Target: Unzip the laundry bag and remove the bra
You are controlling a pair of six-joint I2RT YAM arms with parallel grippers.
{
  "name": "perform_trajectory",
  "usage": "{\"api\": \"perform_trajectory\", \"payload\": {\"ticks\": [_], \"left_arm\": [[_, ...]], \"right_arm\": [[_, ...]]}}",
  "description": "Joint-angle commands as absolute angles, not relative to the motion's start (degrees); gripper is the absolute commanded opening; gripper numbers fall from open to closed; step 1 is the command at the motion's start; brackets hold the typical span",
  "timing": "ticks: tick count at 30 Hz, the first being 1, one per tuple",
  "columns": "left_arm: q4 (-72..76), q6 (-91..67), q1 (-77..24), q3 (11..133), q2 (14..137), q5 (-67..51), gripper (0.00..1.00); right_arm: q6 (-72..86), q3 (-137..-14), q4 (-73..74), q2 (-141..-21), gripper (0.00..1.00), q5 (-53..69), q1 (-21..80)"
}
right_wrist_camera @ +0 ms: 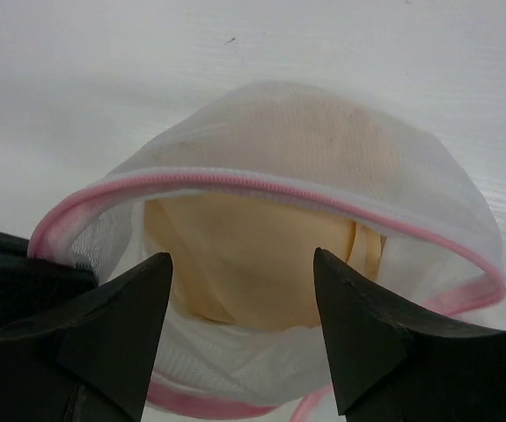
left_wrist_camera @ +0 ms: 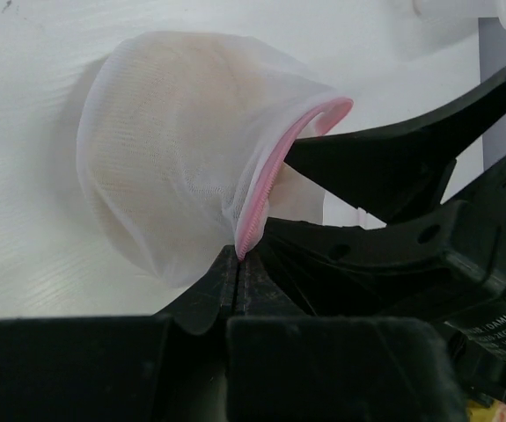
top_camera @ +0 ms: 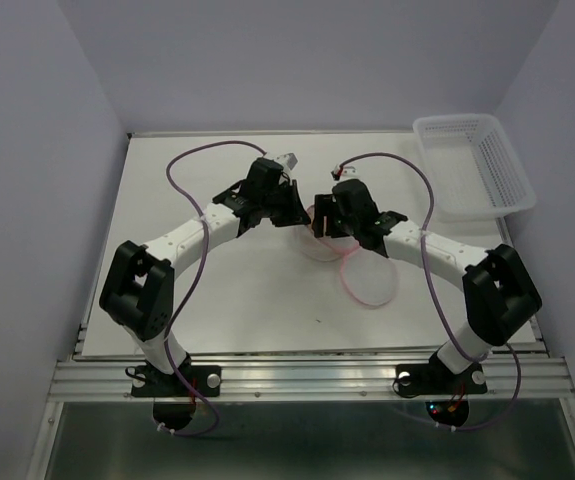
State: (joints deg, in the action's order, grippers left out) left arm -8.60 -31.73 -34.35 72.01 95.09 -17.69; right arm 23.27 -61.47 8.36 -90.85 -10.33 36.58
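The laundry bag [left_wrist_camera: 173, 149] is a white mesh pouch with a pink zipper rim, and it stands unzipped at mid-table [top_camera: 324, 228]. Its flat second half [top_camera: 369, 282] lies on the table nearer the arms. My left gripper [left_wrist_camera: 237, 257] is shut on the pink rim and holds the mouth up. Inside the open mouth shows the beige bra [right_wrist_camera: 253, 255]. My right gripper [right_wrist_camera: 242, 264] is open at the mouth, its tips on either side of the bra with nothing between them. Its black fingers [left_wrist_camera: 393, 149] reach into the pouch in the left wrist view.
A white plastic lattice basket [top_camera: 472, 165] stands at the back right corner of the table. Purple cables loop over both arms. Grey walls close in the table [top_camera: 187, 290] on three sides.
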Motion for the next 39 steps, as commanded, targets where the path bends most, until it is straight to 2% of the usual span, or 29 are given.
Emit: {"api": "perform_trajectory", "payload": {"ticks": [1, 5, 11, 12, 13, 14, 15, 16, 18, 19, 22, 29, 34, 39], "left_arm": [[-8.2, -30.4, -34.6, 73.4, 94.0, -17.2, 0.0], [-8.6, -30.3, -34.6, 73.7, 94.1, -16.7, 0.0], [-9.8, -30.3, -34.5, 74.5, 95.2, -16.0, 0.0], [-9.8, -30.4, -34.6, 74.6, 95.3, -16.0, 0.0], [-9.9, -30.4, -34.5, 74.7, 95.4, -15.9, 0.0], [-10.0, -30.4, -34.6, 74.7, 95.5, -15.8, 0.0], [-10.0, -30.5, -34.5, 74.8, 95.6, -15.8, 0.0], [-10.1, -30.5, -34.5, 74.8, 95.7, -15.7, 0.0], [-10.1, -30.7, -34.5, 74.7, 95.8, -15.6, 0.0], [-10.1, -30.8, -34.5, 74.5, 95.9, -15.4, 0.0], [-10.5, -31.8, -34.5, 73.9, 96.2, -15.0, 0.0], [-9.3, -35.5, -33.0, 72.0, 97.9, -15.8, 0.0], [-9.0, -37.3, -32.1, 72.2, 99.7, -16.7, 0.0], [-8.6, -37.8, -29.4, 71.8, 101.9, -18.1, 0.0]], "right_arm": [[20.2, -65.2, 5.0, -94.2, 0.71, -10.6, 37.0], [20.0, -65.8, 5.9, -97.2, 0.8, -12.8, 37.0], [20.5, -66.4, 7.6, -101.5, 0.81, -13.9, 37.0], [20.6, -66.4, 7.6, -102.0, 0.78, -13.3, 37.0], [20.6, -66.7, 7.6, -102.7, 0.74, -12.7, 37.0], [20.8, -66.9, 7.7, -103.3, 0.66, -12.7, 37.0], [20.9, -67.1, 7.7, -104.0, 0.51, -12.6, 37.0], [20.9, -67.2, 7.7, -104.1, 0.32, -12.4, 37.0], [20.6, -67.8, 7.4, -103.1, 0.2, -12.5, 37.0], [20.0, -68.1, 7.5, -102.4, 0.1, -12.7, 37.0], [18.2, -69.1, 7.6, -98.0, 0.01, -11.8, 37.0], [12.3, -70.6, 9.5, -83.9, 0.01, 6.0, 37.0], [13.2, -73.0, 12.6, -78.9, 0.01, 10.7, 37.0], [15.3, -79.2, 15.6, -77.9, 0.01, 19.6, 31.5]]}}
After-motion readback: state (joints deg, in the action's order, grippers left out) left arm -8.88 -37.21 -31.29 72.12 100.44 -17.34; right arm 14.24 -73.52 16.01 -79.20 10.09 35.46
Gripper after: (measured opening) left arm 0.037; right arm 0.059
